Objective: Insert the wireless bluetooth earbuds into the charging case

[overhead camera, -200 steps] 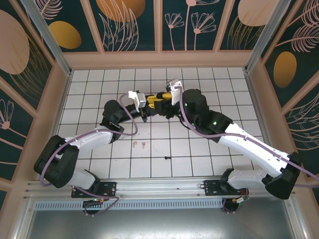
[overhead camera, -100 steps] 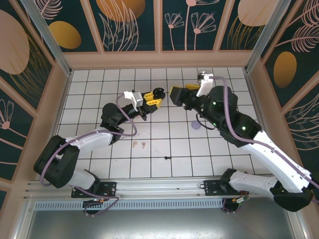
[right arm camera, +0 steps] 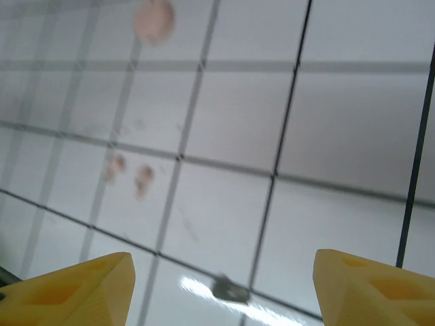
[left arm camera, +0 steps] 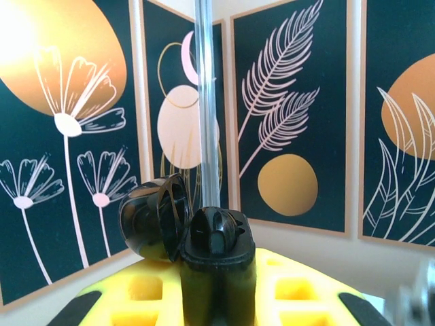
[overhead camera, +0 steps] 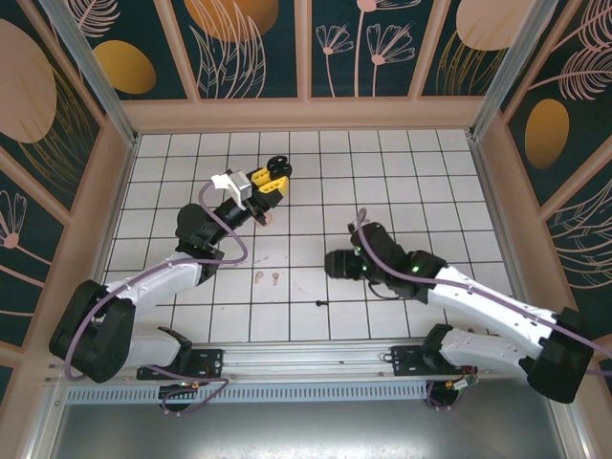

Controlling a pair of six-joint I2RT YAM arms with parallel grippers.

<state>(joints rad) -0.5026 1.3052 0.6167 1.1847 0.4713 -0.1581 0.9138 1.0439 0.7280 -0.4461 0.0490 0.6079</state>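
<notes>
Pincer on left (overhead camera: 271, 178) clenched on black case (left arm camera: 216, 261) aloft, right pincer (right arm camera: 223, 265) released — bare tiles (right arm camera: 326, 136) beneath

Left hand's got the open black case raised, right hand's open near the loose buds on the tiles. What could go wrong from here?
1. The black earbud is tiny and lies flat on the tile; the open right hand could flick it away rather than pinch it.
2. The pink earbuds lie close by; grabbing one would mismatch the black case in the left hand.
</notes>
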